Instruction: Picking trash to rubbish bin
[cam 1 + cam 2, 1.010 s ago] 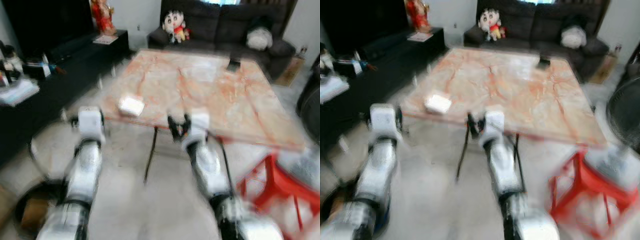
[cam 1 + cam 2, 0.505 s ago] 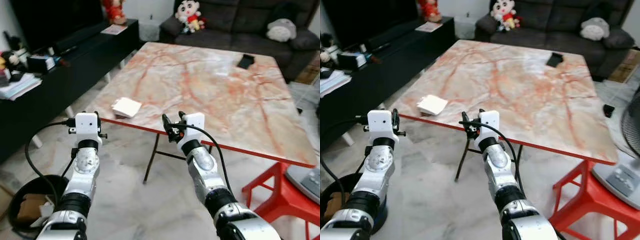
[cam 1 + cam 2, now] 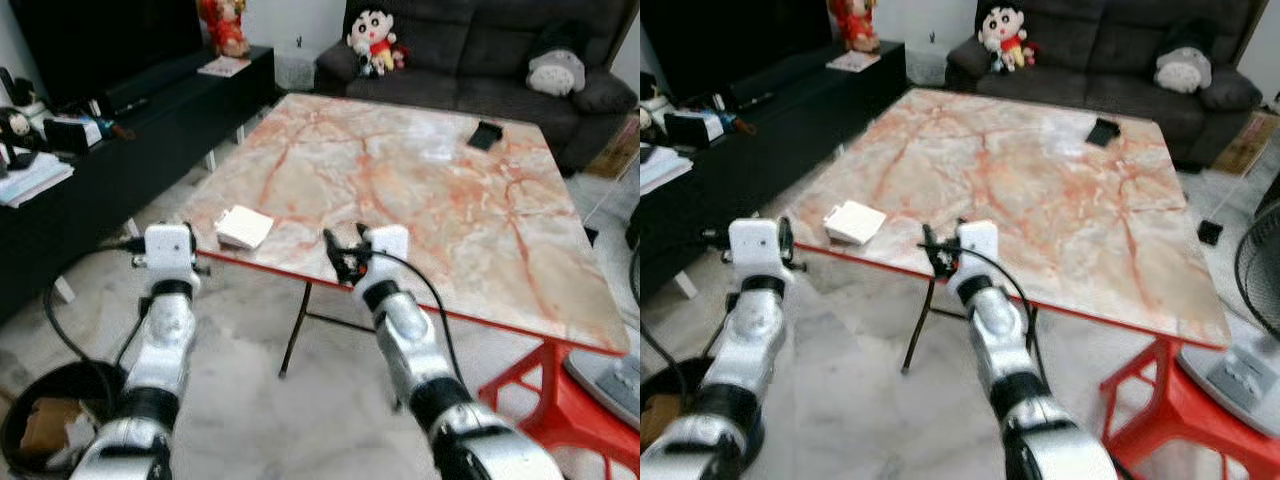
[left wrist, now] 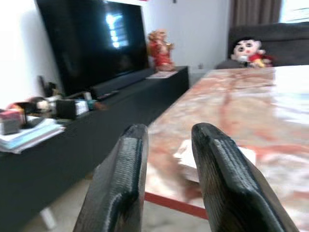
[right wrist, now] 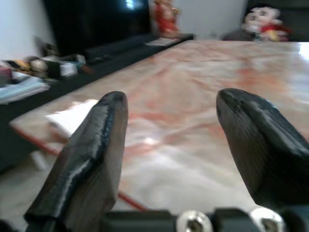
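A white folded piece of paper (image 3: 244,226) lies on the marble table (image 3: 430,180) near its front left corner. The black rubbish bin (image 3: 40,425) stands on the floor at my lower left, with brown trash inside. My right gripper (image 3: 345,243) is held at the table's front edge, to the right of the paper, with its fingers wide open and empty (image 5: 171,101). My left gripper (image 4: 169,133) is in front of the table's left corner, narrowly open and empty. The paper (image 4: 188,155) shows just beyond the left gripper's fingers.
A black flat object (image 3: 488,134) lies at the table's far right. A long black TV cabinet (image 3: 130,120) runs along the left. A dark sofa with plush toys (image 3: 372,40) is behind the table. A red stool (image 3: 565,400) and a fan (image 3: 1260,270) stand at the right.
The whole picture has shifted and sharpened as the camera moved. Both arms keep the same raised pose and the paper lies where it did.
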Controlling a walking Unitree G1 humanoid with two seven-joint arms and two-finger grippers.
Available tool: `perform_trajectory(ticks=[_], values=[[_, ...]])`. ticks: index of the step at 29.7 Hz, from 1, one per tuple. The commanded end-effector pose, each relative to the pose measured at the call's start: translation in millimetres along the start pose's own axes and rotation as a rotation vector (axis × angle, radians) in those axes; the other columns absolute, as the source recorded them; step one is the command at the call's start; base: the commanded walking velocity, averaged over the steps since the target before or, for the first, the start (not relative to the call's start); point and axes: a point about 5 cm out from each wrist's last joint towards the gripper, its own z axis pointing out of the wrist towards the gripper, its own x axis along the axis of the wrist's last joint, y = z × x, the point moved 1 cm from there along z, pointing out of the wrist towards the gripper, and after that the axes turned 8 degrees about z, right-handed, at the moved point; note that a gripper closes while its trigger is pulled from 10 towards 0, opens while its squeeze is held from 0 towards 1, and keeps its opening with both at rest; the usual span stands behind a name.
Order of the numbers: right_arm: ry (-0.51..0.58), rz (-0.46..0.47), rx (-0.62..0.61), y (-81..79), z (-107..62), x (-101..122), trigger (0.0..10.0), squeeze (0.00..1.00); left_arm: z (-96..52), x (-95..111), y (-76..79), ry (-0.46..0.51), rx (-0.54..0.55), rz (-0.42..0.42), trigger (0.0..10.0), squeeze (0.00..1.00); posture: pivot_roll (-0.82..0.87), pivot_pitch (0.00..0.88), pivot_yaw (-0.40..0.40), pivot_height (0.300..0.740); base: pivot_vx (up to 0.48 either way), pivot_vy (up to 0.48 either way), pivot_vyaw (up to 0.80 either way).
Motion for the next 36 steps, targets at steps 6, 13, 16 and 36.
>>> perform_trajectory(ticks=[6, 13, 16, 36], values=[[0.019, -0.005, 0.038, -13.0, 5.4, 4.5, 10.0, 0.00, 3.7, 1.6, -12.1, 0.005, 0.028, 0.010, 10.0, 0.00, 0.00, 0.000, -0.068, 0.740, 0.260, 0.000, 0.00], [0.018, 0.004, 0.035, -13.2, 4.9, 3.6, 10.0, 0.00, 4.7, 3.0, -11.9, 0.010, 0.027, 0.009, 10.0, 0.00, 0.00, 0.000, -0.068, 0.740, 0.259, 0.000, 0.46], [0.018, 0.003, 0.035, -13.0, 5.2, 4.0, 10.0, 0.00, 5.0, 3.1, -12.3, 0.010, 0.027, 0.009, 10.0, 0.00, 0.00, 0.000, -0.068, 0.740, 0.260, 0.000, 0.00], [0.019, 0.004, 0.038, -13.8, 5.7, 4.4, 10.0, 0.00, 5.7, 2.8, -13.9, 0.004, 0.035, 0.011, 10.0, 0.00, 0.00, 0.000, -0.068, 0.740, 0.270, 0.000, 0.20]])
